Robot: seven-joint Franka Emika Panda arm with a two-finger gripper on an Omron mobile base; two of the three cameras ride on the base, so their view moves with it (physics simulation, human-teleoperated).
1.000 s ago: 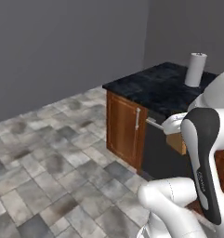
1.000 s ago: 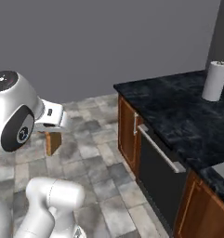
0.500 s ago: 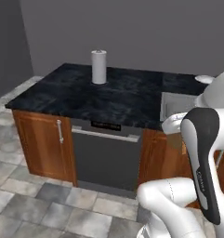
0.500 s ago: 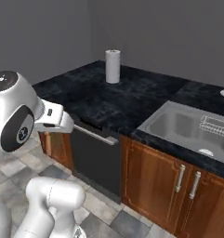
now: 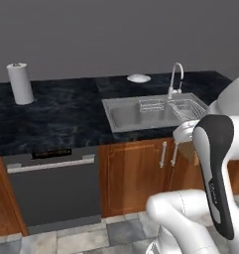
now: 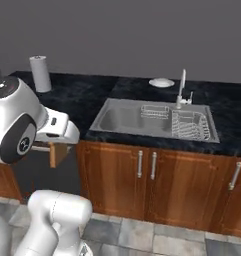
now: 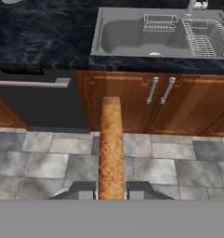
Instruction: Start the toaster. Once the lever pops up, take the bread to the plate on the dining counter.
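My gripper (image 7: 111,193) is shut on the bread (image 7: 111,148), a tan-brown slice seen edge-on between the two dark fingertips. From the right base view the bread (image 6: 54,154) hangs under the white hand, in front of the cabinets. The round white plate (image 5: 139,78) (image 6: 162,82) lies at the back of the dining counter (image 5: 61,116) (image 6: 87,92), just left of the tap (image 5: 175,79) (image 6: 182,90). The gripper is well short of the counter and higher than its top. The toaster and its lever are out of view.
A steel sink (image 5: 133,116) (image 6: 124,117) (image 7: 127,37) with a wire rack (image 5: 188,109) (image 6: 192,125) is set in the counter. A paper towel roll (image 5: 20,83) (image 6: 40,73) stands at the left. A dark dishwasher front (image 5: 51,188) (image 7: 34,100) and wood cabinet doors (image 6: 157,180) face me.
The whole scene has swept sideways because the base moved: the sink, tap and plate have come into view. The gripper stays shut on the bread.
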